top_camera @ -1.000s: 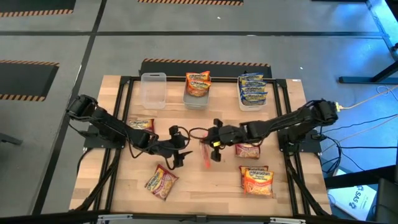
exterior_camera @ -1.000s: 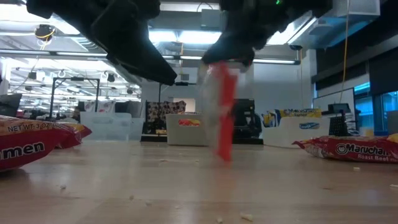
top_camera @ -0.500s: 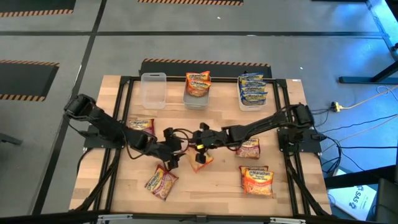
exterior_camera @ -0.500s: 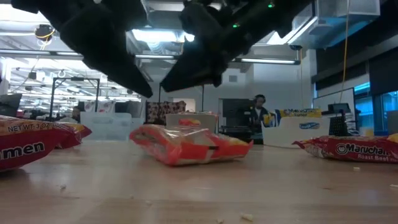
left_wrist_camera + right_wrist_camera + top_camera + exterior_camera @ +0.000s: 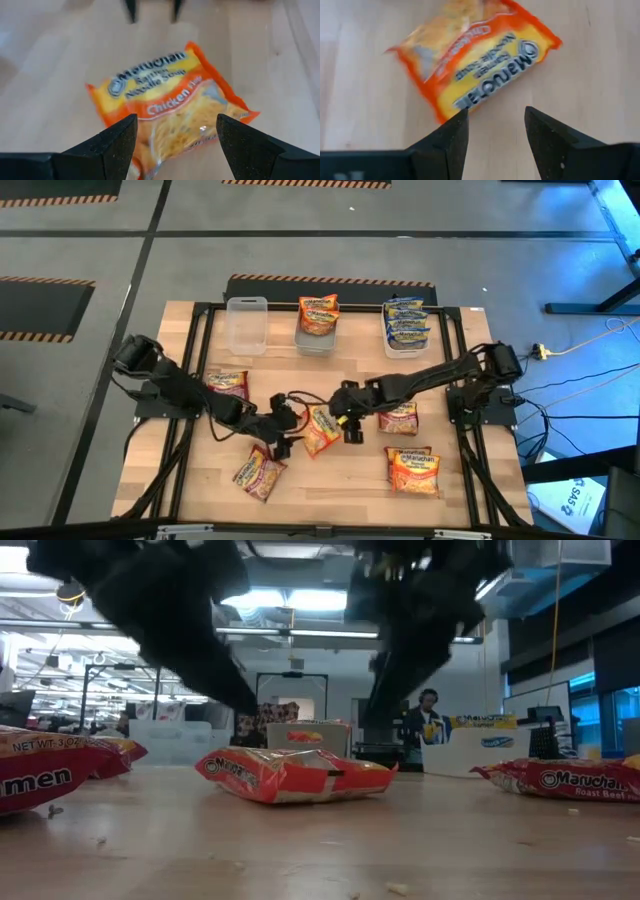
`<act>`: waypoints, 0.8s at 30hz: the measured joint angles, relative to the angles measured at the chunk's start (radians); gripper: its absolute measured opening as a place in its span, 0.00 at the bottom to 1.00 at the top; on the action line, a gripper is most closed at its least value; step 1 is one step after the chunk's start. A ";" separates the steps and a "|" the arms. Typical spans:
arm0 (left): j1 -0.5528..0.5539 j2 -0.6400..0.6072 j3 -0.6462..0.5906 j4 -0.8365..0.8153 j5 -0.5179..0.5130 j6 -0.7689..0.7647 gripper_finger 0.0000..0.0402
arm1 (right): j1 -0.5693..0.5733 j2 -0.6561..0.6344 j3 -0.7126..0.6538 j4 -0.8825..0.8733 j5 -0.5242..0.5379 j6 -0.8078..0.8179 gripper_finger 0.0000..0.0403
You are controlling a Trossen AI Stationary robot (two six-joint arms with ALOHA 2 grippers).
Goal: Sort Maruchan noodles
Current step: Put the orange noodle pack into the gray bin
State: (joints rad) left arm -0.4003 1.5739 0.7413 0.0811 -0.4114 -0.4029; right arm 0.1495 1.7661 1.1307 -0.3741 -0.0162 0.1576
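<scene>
An orange Maruchan noodles packet (image 5: 320, 430) lies flat on the wooden table between my two grippers, label up (image 5: 165, 95) (image 5: 475, 65) (image 5: 295, 775). My left gripper (image 5: 289, 439) (image 5: 175, 122) hovers open over the packet's left end. My right gripper (image 5: 348, 429) (image 5: 496, 112) is open just to the right of the packet, above the table. Neither gripper touches the packet.
Red packets lie at the left (image 5: 228, 383), near left (image 5: 260, 472), right (image 5: 400, 418) and near right (image 5: 412, 470). At the far edge stand an empty clear tub (image 5: 247, 325), a tub with an orange packet (image 5: 317, 320) and a tub with blue packets (image 5: 407, 325).
My right gripper, shut on the orange packet that hung upright below it, has sunk toward the table, opened and let go, then drawn back to the right. The packet has fallen flat on the table. My left gripper has sunk a little toward the packet.
</scene>
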 joint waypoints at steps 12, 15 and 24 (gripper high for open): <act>-0.004 0.055 0.001 0.046 0.026 -0.006 0.66 | -0.128 -0.008 -0.246 0.450 -0.228 0.350 0.63; -0.004 0.095 -0.001 0.028 0.009 -0.006 0.66 | -0.141 0.019 -0.249 0.490 -0.250 0.439 0.70; -0.025 0.219 0.004 0.073 -0.057 -0.009 0.66 | -0.144 0.124 -0.245 0.613 -0.370 0.590 0.77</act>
State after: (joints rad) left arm -0.4250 1.7927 0.7456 0.1545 -0.4682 -0.4122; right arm 0.0051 1.8905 0.8860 0.2389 -0.3862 0.7474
